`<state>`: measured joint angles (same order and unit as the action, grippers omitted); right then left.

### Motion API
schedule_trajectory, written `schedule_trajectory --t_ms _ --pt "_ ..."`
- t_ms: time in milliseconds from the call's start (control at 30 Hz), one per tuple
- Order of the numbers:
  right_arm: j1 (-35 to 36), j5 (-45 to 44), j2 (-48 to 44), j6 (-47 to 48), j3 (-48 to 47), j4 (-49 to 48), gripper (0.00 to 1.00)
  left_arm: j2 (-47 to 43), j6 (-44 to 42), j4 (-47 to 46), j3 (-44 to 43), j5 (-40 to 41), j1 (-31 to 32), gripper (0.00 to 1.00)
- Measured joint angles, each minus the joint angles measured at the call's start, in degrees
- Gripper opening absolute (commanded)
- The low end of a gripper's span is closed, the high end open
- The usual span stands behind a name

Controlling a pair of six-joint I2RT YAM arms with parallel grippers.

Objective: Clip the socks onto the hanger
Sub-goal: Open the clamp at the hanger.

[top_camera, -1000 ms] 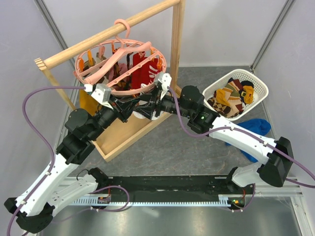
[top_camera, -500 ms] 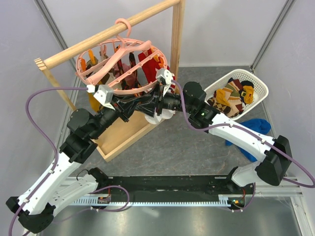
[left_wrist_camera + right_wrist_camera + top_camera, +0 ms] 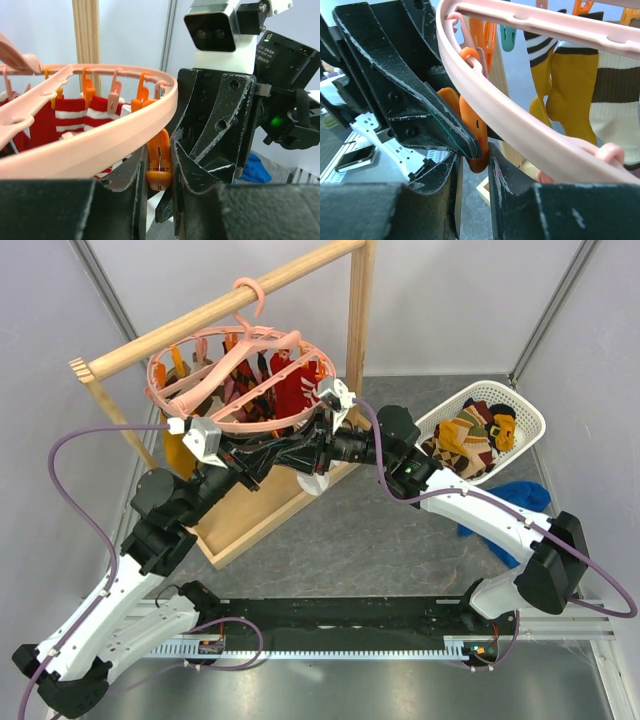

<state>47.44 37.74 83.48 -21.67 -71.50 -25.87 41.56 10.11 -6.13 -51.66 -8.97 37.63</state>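
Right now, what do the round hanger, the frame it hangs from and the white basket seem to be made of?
The hanger: likely moulded plastic, salmon pink, smooth with a slight sheen. The frame: bare pale wood, matte, grain lines showing on its upright. The basket: probably white plastic, its walls an open lattice.

Hanger [image 3: 100, 142] salmon-pink; clip [image 3: 159, 162] orange. Hung pieces: red sock [image 3: 70, 112] white-striped, mustard sock [image 3: 570, 85] dark-banded at top, cream sock [image 3: 620, 100] brown-banded. Basket [image 3: 536, 435] white; basket socks [image 3: 465, 445] argyle — mustard, red, brown. Cloth [image 3: 525, 498] plain blue.
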Motion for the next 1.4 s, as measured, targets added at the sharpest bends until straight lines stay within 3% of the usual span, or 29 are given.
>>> schedule_trajectory --t_ms 67,100,200,300,467,833,1100,1400 --pt "0.2 0.52 0.0 -0.52 0.0 -0.24 0.0 -0.5 0.33 -0.02 0.33 -0.04 0.0 0.42" --pt "0.31 0.76 0.0 -0.74 0.02 -0.22 0.0 -0.96 0.52 0.0 0.44 -0.07 0.02 0.54" --pt "0.46 0.83 0.13 -1.46 0.04 -0.28 0.0 -2.23 1.4 0.35 0.55 -0.07 0.39 0.71" --pt "0.59 -0.31 0.17 -2.12 0.17 -0.76 0.0 -3.98 2.62 1.77 0.63 0.04 0.92 0.77" --pt "2.08 -5.75 0.15 -1.38 1.44 -1.01 0.0 -5.6 4.72 6.95 -0.04 3.76 1.07 0.78" --pt "8.87 -29.2 -0.33 5.38 5.49 1.36 0.0 -6.51 10.23 18.36 -5.31 17.75 1.09 0.76" --pt "12.5 -41.38 -0.9 10.49 5.49 2.19 0.0 -0.13 11.65 21.62 -10.01 19.19 1.09 0.64" --pt "13.27 -44.54 -1.05 13.92 5.49 2.54 0.0 3.56 11.89 24.11 -11.17 17.2 1.11 0.61"
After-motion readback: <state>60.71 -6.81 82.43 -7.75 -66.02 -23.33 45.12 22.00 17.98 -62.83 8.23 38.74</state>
